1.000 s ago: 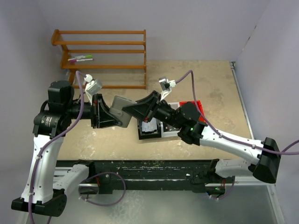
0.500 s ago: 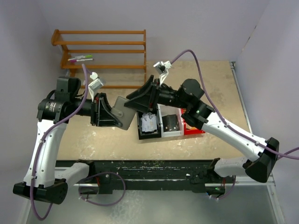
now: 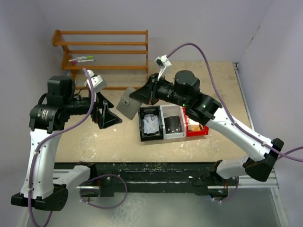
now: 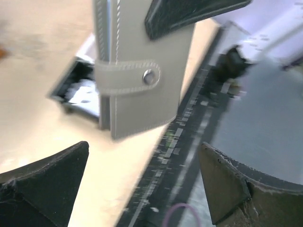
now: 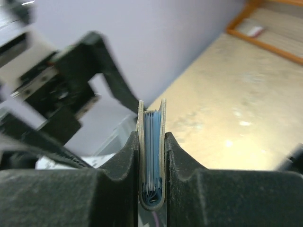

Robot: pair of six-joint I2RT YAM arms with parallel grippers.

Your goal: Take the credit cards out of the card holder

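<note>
The blue-grey card holder [image 3: 126, 105] hangs folded in the air, and my right gripper [image 3: 143, 94] is shut on its far end. In the right wrist view the card holder [image 5: 151, 142] sits edge-on between the right gripper [image 5: 151, 138], its blue inner pockets showing. My left gripper [image 3: 107, 116] stands wide open a short way left of the holder, touching nothing. The left wrist view shows the card holder [image 4: 137, 90] with its snap strap ahead of the open left gripper [image 4: 144, 187]. What look like the credit cards lie in bins: silvery [image 3: 150, 124], black [image 3: 173, 125], tan [image 3: 194, 126].
Three small bins stand side by side: black [image 3: 142, 126], white [image 3: 170, 111], red [image 3: 202, 108]. A wooden rack [image 3: 106, 59] with markers stands at the back left. The dark rail [image 3: 142, 170] runs along the table's near edge.
My left gripper has opened, let go of the card holder and drawn back left. My right gripper has kept the holder and moved it a little toward the back of the table.
</note>
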